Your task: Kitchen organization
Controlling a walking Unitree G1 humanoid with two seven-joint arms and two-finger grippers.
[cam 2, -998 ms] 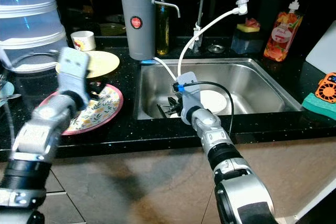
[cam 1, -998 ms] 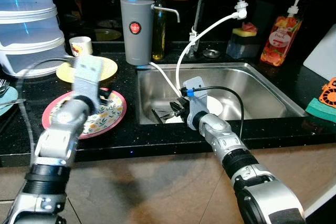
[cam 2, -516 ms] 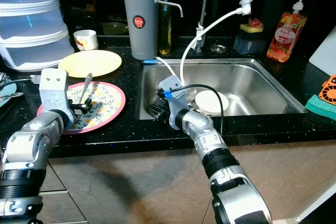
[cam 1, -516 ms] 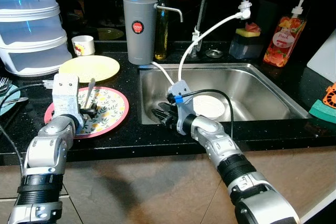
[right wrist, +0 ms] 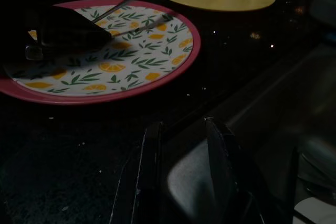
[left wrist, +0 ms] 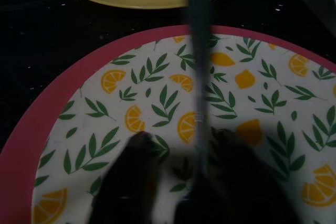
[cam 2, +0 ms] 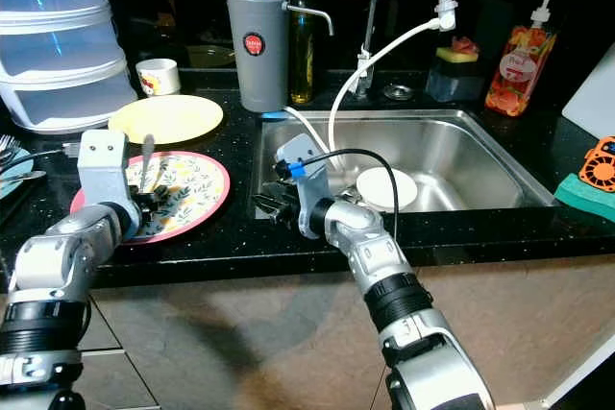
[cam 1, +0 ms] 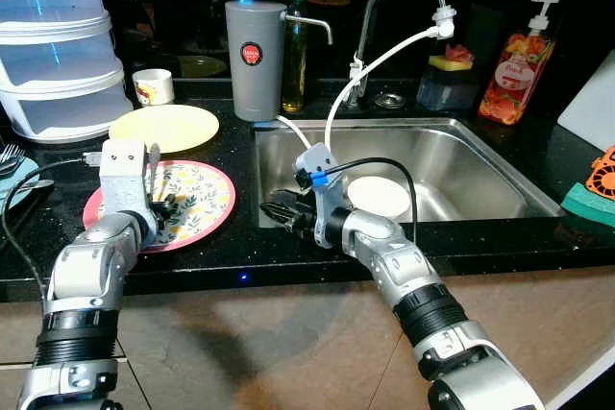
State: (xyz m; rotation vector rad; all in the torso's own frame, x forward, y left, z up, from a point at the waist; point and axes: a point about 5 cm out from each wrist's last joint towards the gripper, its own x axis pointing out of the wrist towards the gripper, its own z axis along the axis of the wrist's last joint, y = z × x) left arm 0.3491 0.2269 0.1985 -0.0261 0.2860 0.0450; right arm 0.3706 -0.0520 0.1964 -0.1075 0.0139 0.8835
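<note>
The left gripper [cam 1: 161,206] is clamping a spoon [cam 1: 152,172] over the lemon plate [cam 1: 197,201]; the right gripper [cam 1: 272,212], fingers apart, is hovering at its three o'clock.

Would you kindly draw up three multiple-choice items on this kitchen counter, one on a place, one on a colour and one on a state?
1. Where is the white round dish?
A. in the sink
B. on the yellow plate
C. beside the soap bottle

2. What colour is the rim of the lemon-patterned plate?
A. blue
B. red
C. green

3. What is the left tool doing?
A. hanging idle
B. gripping the cup
C. holding a spoon over the patterned plate

Answers:
1 A, the dish lies on the floor of the steel sink, just beyond the right tool.
2 B, a red band rings the leaves and lemons.
3 C, the left wrist view shows the spoon handle running out from between the fingers, above the plate.
</note>
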